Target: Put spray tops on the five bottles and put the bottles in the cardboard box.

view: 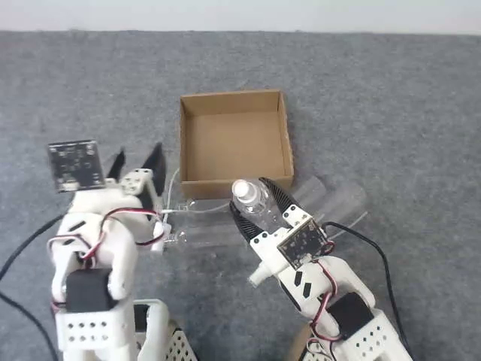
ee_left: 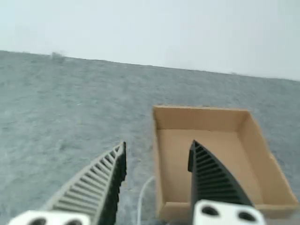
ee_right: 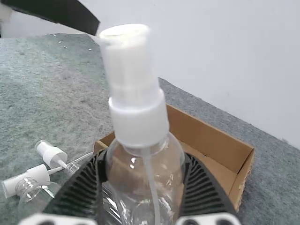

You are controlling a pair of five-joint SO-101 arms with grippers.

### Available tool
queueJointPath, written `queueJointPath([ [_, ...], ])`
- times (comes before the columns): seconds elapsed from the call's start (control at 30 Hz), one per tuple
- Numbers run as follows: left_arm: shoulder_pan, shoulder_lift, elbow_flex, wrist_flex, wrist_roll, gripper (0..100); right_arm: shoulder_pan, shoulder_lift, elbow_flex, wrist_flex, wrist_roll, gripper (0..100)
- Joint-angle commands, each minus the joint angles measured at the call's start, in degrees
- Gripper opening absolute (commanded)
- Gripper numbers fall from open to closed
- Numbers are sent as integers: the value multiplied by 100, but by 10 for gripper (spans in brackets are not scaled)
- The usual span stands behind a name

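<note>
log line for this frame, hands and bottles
right hand: shut on bottle with spray top, by cardboard box | left hand: open, beside box | other bottles: lying on mat

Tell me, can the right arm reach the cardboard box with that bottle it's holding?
Probably yes. The bottle, clamped in the right arm's jaws, sits just before the near wall of the cardboard box; its top is open and nothing stands between them.
</note>
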Motion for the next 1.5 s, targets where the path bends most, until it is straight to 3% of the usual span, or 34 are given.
queueJointPath([
  [0.0, -343, -114, 321, -9, -26, 202, 101, -110, -88, 233, 0, 7],
  [0.13, -378, -114, 901, -202, -26, 202, 207, -110, -308, 558, 0, 7],
  [0.43, -624, -114, 2176, -1582, -26, 202, 549, -48, -1626, 1587, 0, 7],
  [0.8, -774, -114, 2387, -1899, -18, 202, 523, 523, -2884, 1560, 0, 7],
  [1.1, -774, -114, 2396, -1899, -18, 202, 558, 3371, -4466, 435, 0, 7],
  [1.47, -782, -114, 2396, -1881, -18, 202, 655, 6202, -5152, -1719, -26, 7],
])
